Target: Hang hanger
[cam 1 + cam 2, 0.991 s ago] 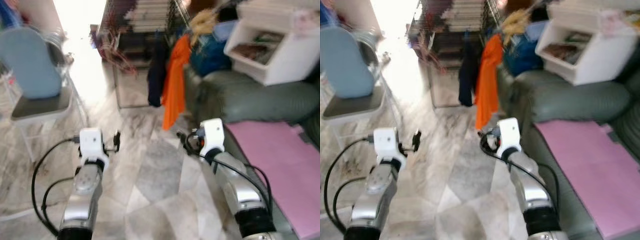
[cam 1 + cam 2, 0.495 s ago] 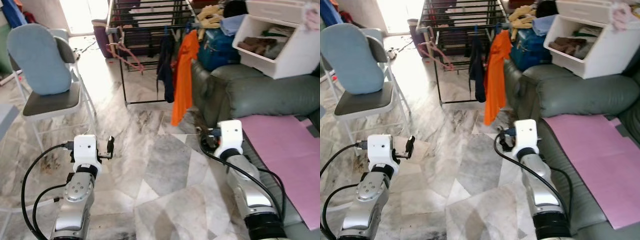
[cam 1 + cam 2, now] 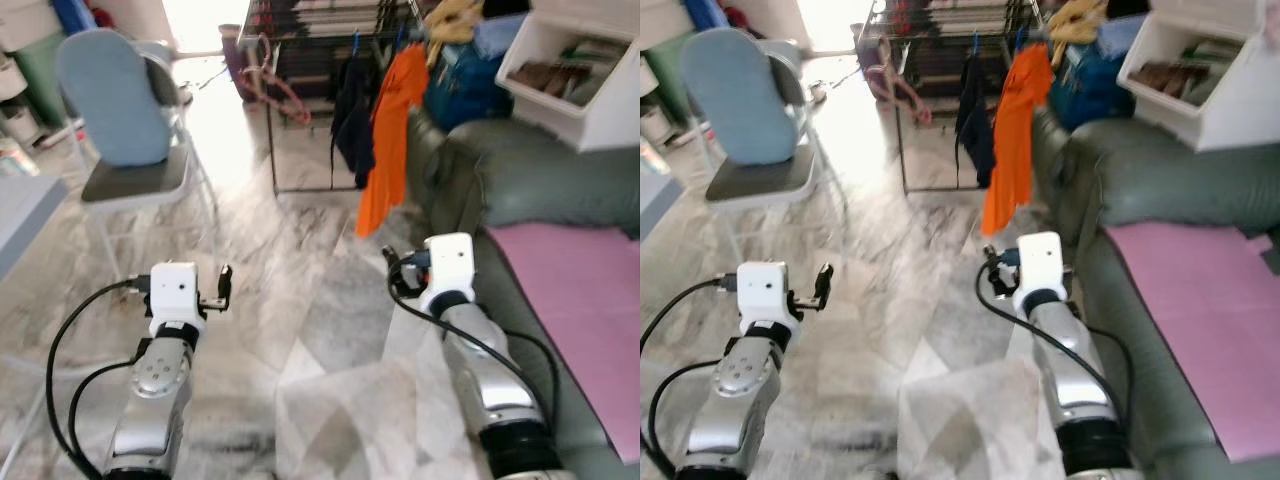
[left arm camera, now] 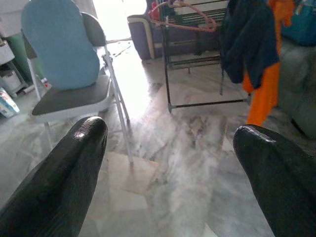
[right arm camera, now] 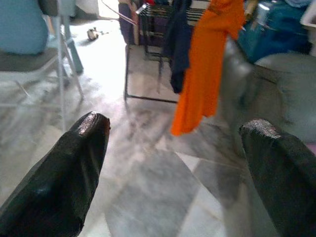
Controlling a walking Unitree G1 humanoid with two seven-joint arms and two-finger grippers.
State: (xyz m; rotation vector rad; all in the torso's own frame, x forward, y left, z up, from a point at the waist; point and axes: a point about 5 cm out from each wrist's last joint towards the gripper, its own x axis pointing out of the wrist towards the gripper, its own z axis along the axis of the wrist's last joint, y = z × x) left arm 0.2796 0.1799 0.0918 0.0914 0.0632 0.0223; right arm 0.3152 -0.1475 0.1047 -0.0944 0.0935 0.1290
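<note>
- While a grey sofa [image 3: 540,185] is seen on the right, a black drying rack [image 3: 320,90] stands ahead.
- A pink hanger [image 4: 185,12] is hooked on the rack.
- Left gripper [image 4: 168,163] and right gripper [image 5: 173,163] — both spread, nothing held.

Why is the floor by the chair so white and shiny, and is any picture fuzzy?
In both eye views, bright light pours in from behind the drying rack and washes the floor beside the chair nearly white. Both are slightly soft. The right wrist view is the blurriest: the orange garment and sofa are smeared. The left wrist view is sharper, with glare on the floor too.
</note>
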